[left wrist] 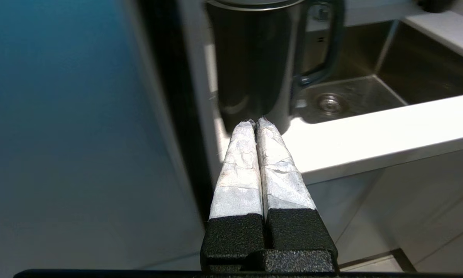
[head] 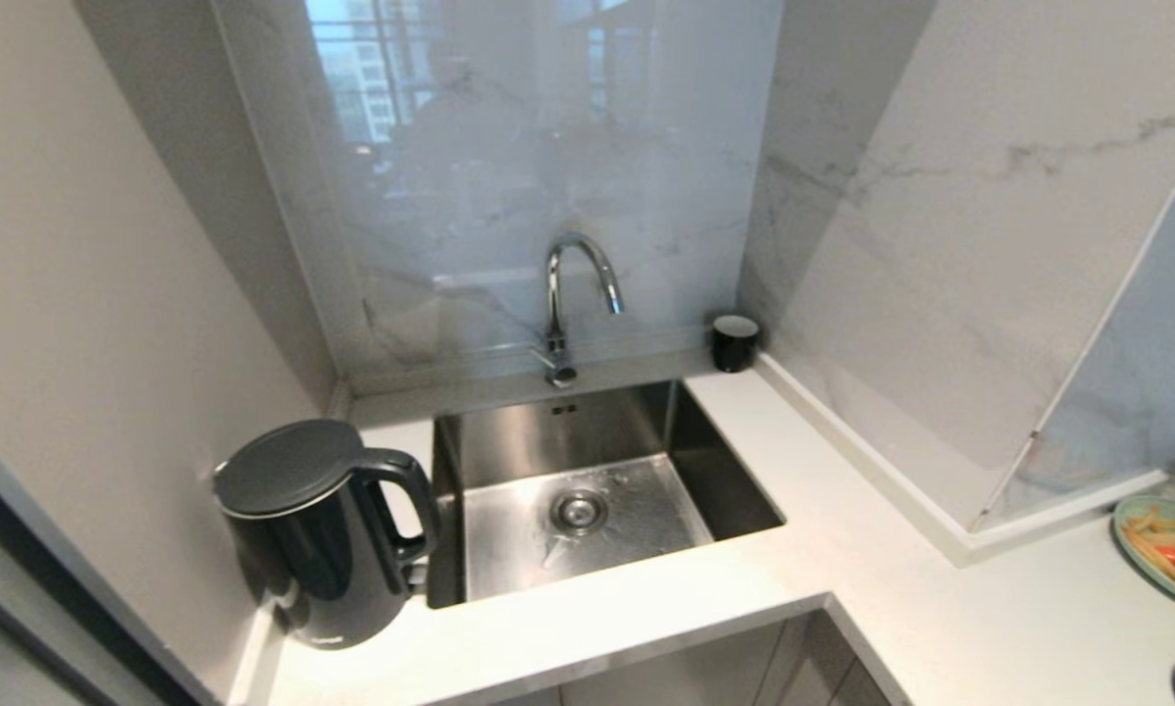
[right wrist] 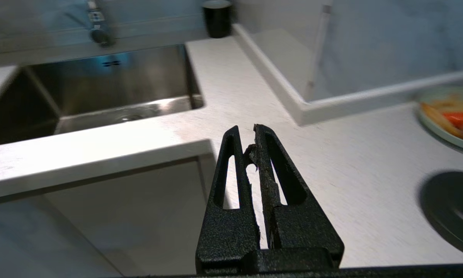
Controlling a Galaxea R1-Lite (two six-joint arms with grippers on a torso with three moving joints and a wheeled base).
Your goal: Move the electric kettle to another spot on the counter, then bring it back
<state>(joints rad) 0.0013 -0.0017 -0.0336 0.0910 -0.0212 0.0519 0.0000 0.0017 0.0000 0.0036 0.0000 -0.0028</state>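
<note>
The electric kettle (head: 318, 534) is a glossy black jug with a flat lid and a loop handle facing the sink. It stands upright on the counter (head: 646, 613) in the left corner against the wall. The left wrist view shows the kettle (left wrist: 254, 65) straight ahead on the counter (left wrist: 370, 131). My left gripper (left wrist: 256, 121) hangs in front of and below the counter edge, its white-taped fingers pressed together, holding nothing. My right gripper (right wrist: 247, 133) is shut and empty, low by the counter's (right wrist: 332, 162) inner corner. Neither arm shows in the head view.
A steel sink (head: 587, 490) with a tap (head: 573, 294) lies right of the kettle. A small black cup (head: 735, 341) stands at the back. A green plate of food (head: 1171, 554) and a flat black base disc (right wrist: 453, 210) sit far right. Walls close in on the left and back.
</note>
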